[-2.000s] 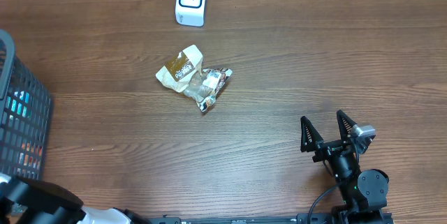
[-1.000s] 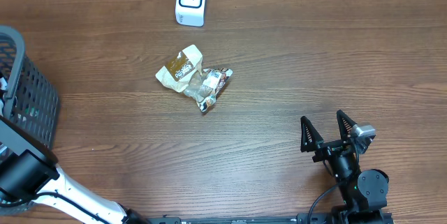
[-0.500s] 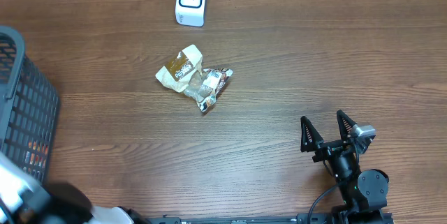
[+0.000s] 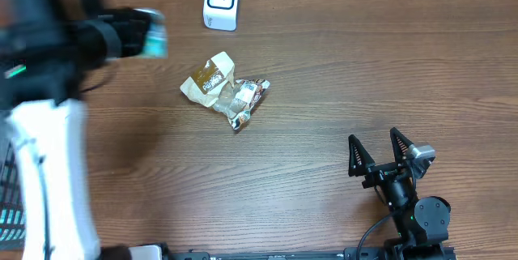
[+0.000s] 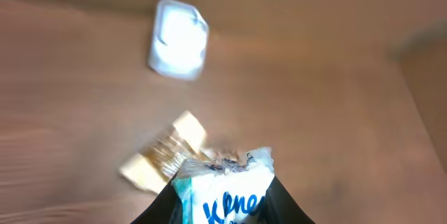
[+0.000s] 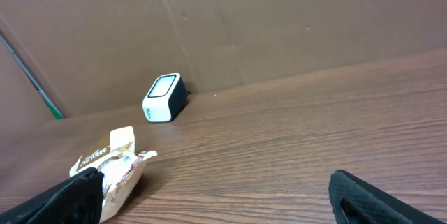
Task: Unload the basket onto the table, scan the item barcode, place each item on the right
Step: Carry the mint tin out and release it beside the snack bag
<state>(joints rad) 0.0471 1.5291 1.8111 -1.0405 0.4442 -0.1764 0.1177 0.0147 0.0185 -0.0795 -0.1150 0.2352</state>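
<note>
From overhead: left jaws narrowed on a blue-and-white tissue pack (image 4: 150,40), held above the table (image 4: 324,66) at the far left, short of the white scanner (image 4: 221,2) and near the crumpled snack wrappers (image 4: 224,91); arm blurred, so the exact grip is hard to read. Right jaws spread wide and empty, near the front right, well apart from everything else. From the left wrist: pack pinched at its lower part between two dark fingers (image 5: 288,206), printed face toward the camera, no barcode in sight; scanner and wrappers below, blurred. From the right wrist: scanner window facing up and forward, wrappers lying on the table in front of it, own fingers wide at the frame's bottom corners. Likely risks: soft pack sliding or folding in so shallow a pinch; barcode turned away from the window, giving no read; a low pass snagging the wrappers and shoving them against the scanner.
</note>
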